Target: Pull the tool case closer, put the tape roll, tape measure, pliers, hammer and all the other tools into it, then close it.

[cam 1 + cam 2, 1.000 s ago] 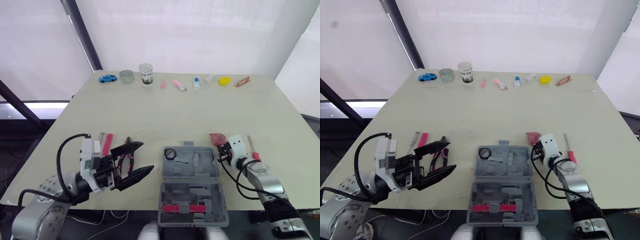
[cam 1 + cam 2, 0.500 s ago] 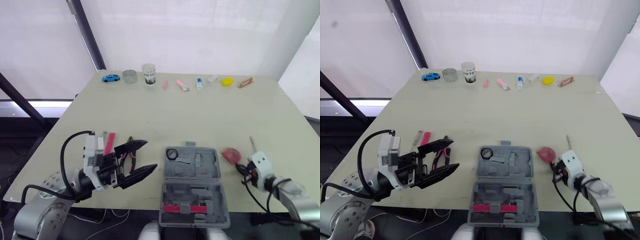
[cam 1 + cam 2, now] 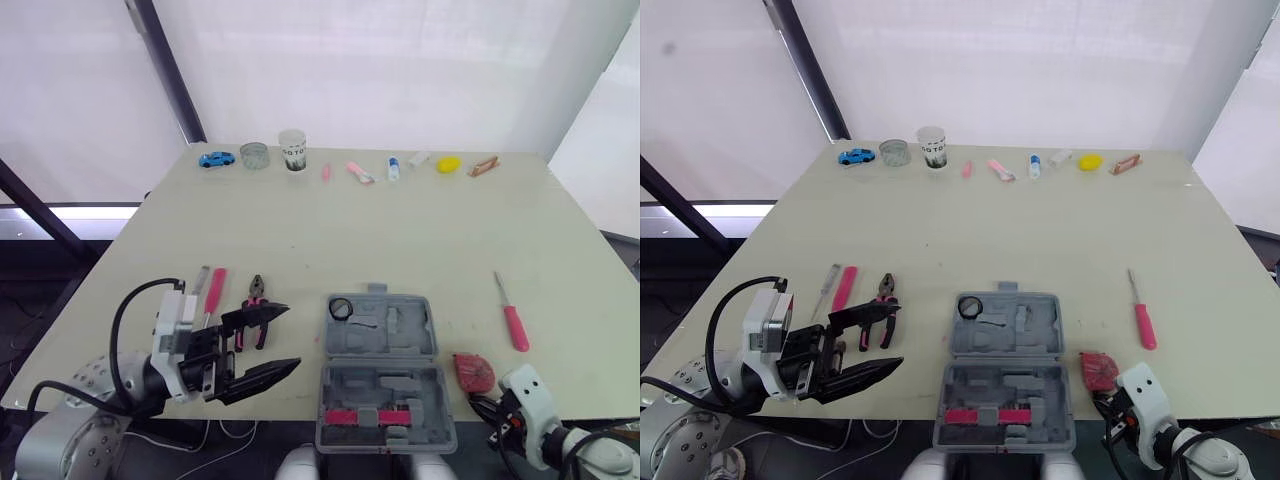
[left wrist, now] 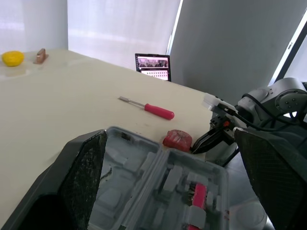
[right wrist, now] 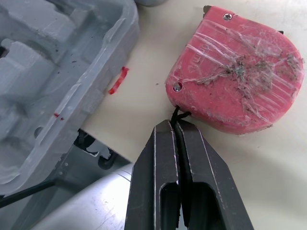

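Pinching shut on the thin black cord (image 5: 178, 114) of the red tape measure (image 5: 240, 81), the right pincer (image 5: 174, 125) sits at the near edge of the tabletop (image 3: 400, 230), its fingers pressed together with nothing but the cord between them; the tape measure lies flat on the tabletop just beside the right wall of the near half of the open grey tool case (image 3: 385, 365), outside it; on the case's other side the left pincer (image 3: 287, 338) hangs wide open and empty, just beside the pink-handled pliers (image 3: 252, 310); a small black ring, likely the tape roll (image 3: 341, 308), already rests in the far left corner of the case; a pink-handled screwdriver (image 3: 513, 322) lies well out to the right, and another pink-handled tool (image 3: 214, 290) lies beside the pliers.

The step in hand appears to be stowing the tape measure. The next move calls for opening the right pincer to let go of the cord, leaving the tape measure on the tabletop beside the case.
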Controlling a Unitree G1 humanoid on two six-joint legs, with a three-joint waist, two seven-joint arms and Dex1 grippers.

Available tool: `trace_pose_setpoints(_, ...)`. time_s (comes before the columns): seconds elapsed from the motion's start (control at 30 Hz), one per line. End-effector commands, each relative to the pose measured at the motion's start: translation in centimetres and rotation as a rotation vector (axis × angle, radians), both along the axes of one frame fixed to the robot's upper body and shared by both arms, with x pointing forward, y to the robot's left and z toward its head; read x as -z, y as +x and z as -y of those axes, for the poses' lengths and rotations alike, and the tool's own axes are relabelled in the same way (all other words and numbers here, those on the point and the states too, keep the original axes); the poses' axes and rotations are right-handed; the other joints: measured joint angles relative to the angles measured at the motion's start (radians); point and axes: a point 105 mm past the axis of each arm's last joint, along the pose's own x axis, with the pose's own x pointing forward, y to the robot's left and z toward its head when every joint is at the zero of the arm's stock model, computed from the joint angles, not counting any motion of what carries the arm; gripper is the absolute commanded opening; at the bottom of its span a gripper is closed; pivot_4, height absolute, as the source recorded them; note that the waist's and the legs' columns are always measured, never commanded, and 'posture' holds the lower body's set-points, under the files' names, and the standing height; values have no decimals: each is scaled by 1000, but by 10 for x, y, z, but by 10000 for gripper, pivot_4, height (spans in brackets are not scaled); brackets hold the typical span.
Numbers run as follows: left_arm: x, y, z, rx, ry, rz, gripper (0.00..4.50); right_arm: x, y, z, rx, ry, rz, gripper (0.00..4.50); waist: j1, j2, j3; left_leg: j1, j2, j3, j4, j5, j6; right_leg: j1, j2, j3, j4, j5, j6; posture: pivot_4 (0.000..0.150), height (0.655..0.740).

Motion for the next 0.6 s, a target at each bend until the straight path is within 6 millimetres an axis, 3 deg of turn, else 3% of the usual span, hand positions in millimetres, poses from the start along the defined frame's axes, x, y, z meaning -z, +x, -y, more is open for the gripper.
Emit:
trace_pose_setpoints(0.03, 1, -3, -3, 18, 12, 24, 45000, 9, -8, 0, 1, 27, -49, 424, 0, 0, 0, 0, 0, 0, 0, 0, 0, 0, 0, 0, 0, 0, 0, 1500, 7400)
trace_pose_setpoints(0.1, 3, -4, -5, 18, 14, 21, 45000, 9, -9, 3, -11, 52, -63, 424, -1, -1, -1, 0, 0, 0, 0, 0, 0, 0, 0, 0, 0, 0, 0, 1500, 7400)
trace_pose_setpoints(0.2, 6, -6, -7, 20, 12, 13, 45000, 3, -7, 8, -62, 54, -43, 8277, -1, -1, -1, 0, 3, 0, 0, 0, 0, 0, 0, 0, 0, 0, 0, 1500, 7400)
trace_pose_setpoints(0.3, 12, -8, -13, 21, 12, 1, 45000, -20, -12, 19, -214, 72, -47, 18967, 0, 1, 0, 0, 4, 0, 0, 0, 0, 0, 0, 1, 0, 0, 0, 1500, 7400)
trace_pose_setpoints(0.33, 13, -8, -15, 22, 12, 0, 45000, -31, -14, 21, -278, 80, -43, 24818, 2, 2, 1, 0, 4, 0, 1, 0, 0, 0, 0, 1, 0, 0, 0, 1500, 7400)
trace_pose_setpoints(0.37, 14, -8, -16, 23, 12, 0, 45000, -41, -16, 24, -339, 76, -33, 26876, 3, 2, 1, 0, 3, 0, 1, 0, 0, 0, -1, 2, 0, 0, 0, 1500, 7400)
trace_pose_setpoints(0.43, 16, -9, -17, 26, 11, 1, 45000, -57, -17, 23, -439, 94, 7, 37149, 3, 1, 0, 0, 2, 0, 1, 0, 0, 0, 0, 1, -1, 0, 0, 1500, 7400)
trace_pose_setpoints(0.5, 17, -9, -17, 29, 9, 2, 45000, -68, -14, 24, -499, 103, 39, 44423, -1, 0, 0, 0, 2, 0, 1, 0, 0, 0, 2, 1, -1, 0, 0, 1500, 7400)
trace_pose_setpoints(0.6, 19, -10, -18, 33, 4, 6, 45000, -76, -3, 28, -632, 12, 99, 44423, -4, 0, 0, 0, 3, 0, 1, 0, 0, 0, 3, 1, -1, 0, 0, 1500, 7400)
